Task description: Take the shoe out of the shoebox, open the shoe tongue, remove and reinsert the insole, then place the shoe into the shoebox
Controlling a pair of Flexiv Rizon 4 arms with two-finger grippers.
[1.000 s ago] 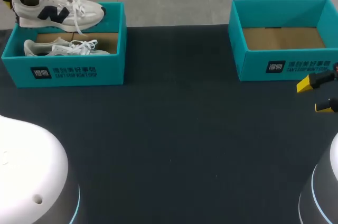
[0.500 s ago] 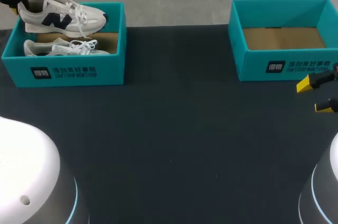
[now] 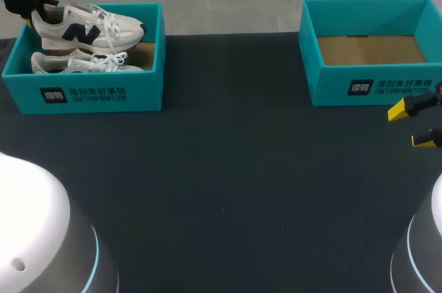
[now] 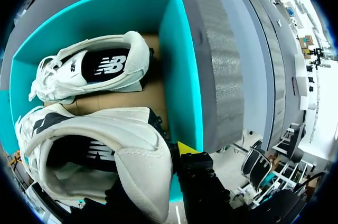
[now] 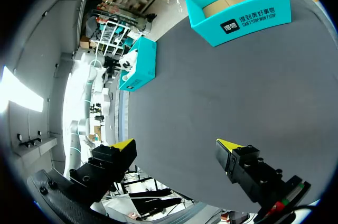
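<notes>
Upper left, my left gripper [image 3: 29, 4] pinches the shoe [image 3: 86, 28] by its heel above the box [image 3: 90, 92]; that shallow grip may slip. Right gripper [image 3: 411, 126] is spread, right edge.

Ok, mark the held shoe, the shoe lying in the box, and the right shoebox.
held shoe [image 3: 88, 28], head view, side panel.
shoe lying in the box [image 3: 67, 63], head view, side.
right shoebox [image 3: 376, 86], head view, front wall.

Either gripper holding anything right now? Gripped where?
Left gripper holds the upper shoe by its heel, over the left shoebox. Right gripper is open and empty.
</notes>
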